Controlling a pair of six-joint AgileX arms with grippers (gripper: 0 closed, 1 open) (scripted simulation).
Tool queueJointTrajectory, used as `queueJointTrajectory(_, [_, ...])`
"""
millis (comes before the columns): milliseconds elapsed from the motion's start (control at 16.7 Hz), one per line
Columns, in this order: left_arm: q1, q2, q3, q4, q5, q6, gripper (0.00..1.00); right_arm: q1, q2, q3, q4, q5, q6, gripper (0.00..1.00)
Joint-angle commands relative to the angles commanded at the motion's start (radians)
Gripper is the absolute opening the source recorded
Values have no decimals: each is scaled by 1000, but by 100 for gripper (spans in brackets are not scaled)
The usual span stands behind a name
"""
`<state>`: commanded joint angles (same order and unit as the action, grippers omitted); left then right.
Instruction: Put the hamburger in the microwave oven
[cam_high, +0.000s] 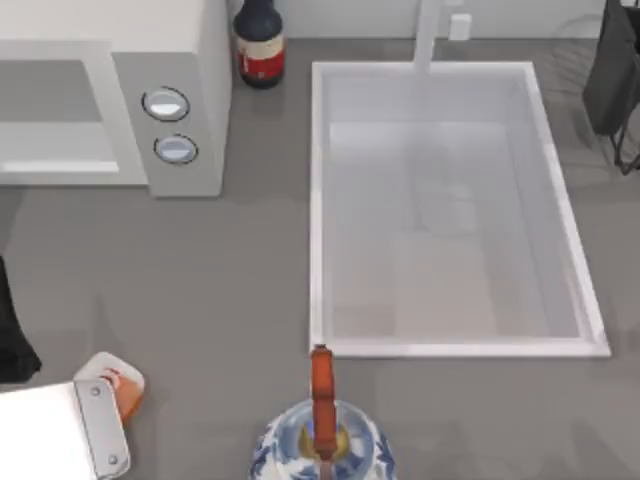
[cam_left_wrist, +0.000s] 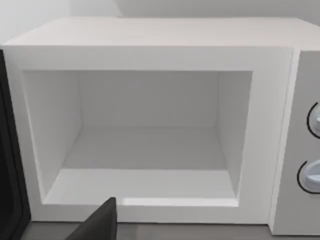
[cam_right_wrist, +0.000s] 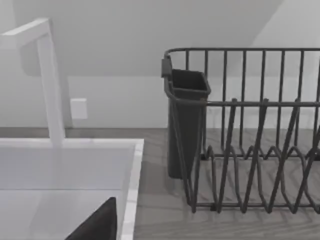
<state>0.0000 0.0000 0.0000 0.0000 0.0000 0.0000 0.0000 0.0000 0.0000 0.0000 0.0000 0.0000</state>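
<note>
Grey table (cam_high: 200, 290); white sink basin (cam_high: 318, 250) set in it; plain white wall (cam_right_wrist: 150, 30) behind.

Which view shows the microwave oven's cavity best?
The left wrist view: it faces the microwave oven head-on, with the open cavity's floor and walls visible and nothing inside. The top view catches the oven from above at the table's left, showing its knobs and little of the cavity. The right wrist view faces the dish rack.
</note>
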Motion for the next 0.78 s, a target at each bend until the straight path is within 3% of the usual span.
queueJointTrajectory(360, [-35, 107, 61, -89, 6, 33, 100, 0, 0, 0, 0, 0, 0, 100])
queueJointTrajectory(780, [-151, 649, 349, -434, 18, 128, 100, 0, 0, 0, 0, 0, 0, 100])
